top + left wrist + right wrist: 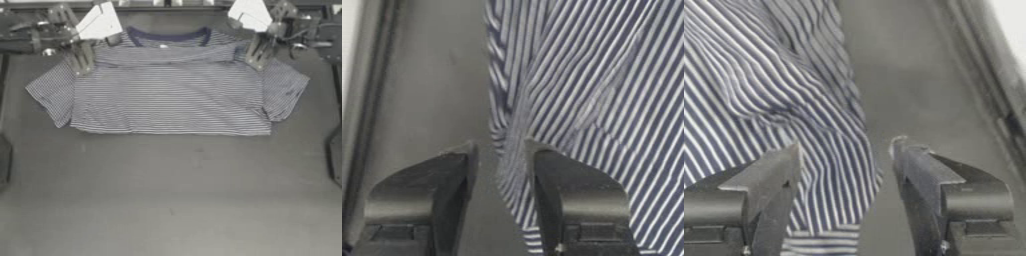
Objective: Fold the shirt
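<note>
The striped shirt (167, 95) lies flat at the far side of the table, its lower half folded up over the chest, navy collar (167, 36) toward the back and both sleeves spread out. My left gripper (81, 64) hangs over the shirt's left shoulder, open, its jaws astride a raised fabric edge (509, 165). My right gripper (257, 57) sits over the right shoulder, also open, with the shirt's edge (837, 165) between its jaws. Neither gripper is closed on the cloth.
Bare dark table (167, 200) stretches from the shirt's folded edge to the near side. A rail (167, 6) runs along the back. Dark fixtures stand at the left edge (3, 160) and the right edge (336, 155).
</note>
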`<state>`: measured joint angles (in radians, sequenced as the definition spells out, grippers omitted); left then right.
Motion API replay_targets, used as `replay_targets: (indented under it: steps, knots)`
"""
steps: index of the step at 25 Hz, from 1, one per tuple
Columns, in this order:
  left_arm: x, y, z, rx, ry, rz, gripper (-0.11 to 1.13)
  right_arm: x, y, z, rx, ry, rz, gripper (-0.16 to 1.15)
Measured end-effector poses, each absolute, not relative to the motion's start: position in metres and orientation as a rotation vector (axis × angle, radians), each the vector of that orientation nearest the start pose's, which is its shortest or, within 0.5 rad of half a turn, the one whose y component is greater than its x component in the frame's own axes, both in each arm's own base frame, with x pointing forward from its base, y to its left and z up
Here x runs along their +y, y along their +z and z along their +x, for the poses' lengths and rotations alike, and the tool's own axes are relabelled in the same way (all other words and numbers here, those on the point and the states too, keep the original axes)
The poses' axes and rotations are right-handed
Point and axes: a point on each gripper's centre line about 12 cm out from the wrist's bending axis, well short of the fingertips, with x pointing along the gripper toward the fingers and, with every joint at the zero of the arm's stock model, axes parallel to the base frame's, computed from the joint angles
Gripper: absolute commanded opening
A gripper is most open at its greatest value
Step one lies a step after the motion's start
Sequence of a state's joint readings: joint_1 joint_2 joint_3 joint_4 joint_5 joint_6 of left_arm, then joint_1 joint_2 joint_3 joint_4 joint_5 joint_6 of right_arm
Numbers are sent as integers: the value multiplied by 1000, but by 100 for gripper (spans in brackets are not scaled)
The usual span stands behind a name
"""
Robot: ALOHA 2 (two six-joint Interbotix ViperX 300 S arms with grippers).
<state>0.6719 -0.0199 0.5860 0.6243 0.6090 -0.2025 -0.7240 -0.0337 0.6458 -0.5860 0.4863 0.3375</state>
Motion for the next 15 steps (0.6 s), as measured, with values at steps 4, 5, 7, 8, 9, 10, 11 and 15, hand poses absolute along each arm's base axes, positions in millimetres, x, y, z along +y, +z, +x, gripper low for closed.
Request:
replay_targets:
  steps: [4, 5, 7, 8, 9, 10, 11, 15]
  knots:
    - [255, 191, 256, 1200, 742, 97, 74, -257, 185, 246, 1072, -820, 88, 87]
    - [254, 197, 255, 1192, 748, 100, 74, -255, 191, 245, 1065, -829, 98, 87]
    - [249, 207, 252, 1183, 760, 101, 74, -250, 202, 243, 1051, -840, 128, 87]
    - [246, 213, 251, 1178, 764, 96, 74, -245, 207, 243, 1041, -842, 147, 87]
    - [241, 220, 248, 1171, 771, 82, 74, -239, 212, 243, 1031, -842, 176, 87]
    - [235, 225, 245, 1166, 773, 64, 74, -232, 216, 243, 1018, -836, 209, 87]
    - [228, 229, 242, 1160, 773, 43, 74, -226, 219, 242, 1010, -833, 244, 87]
    - [203, 233, 227, 1136, 755, -34, 81, -199, 219, 238, 1003, -798, 383, 88]
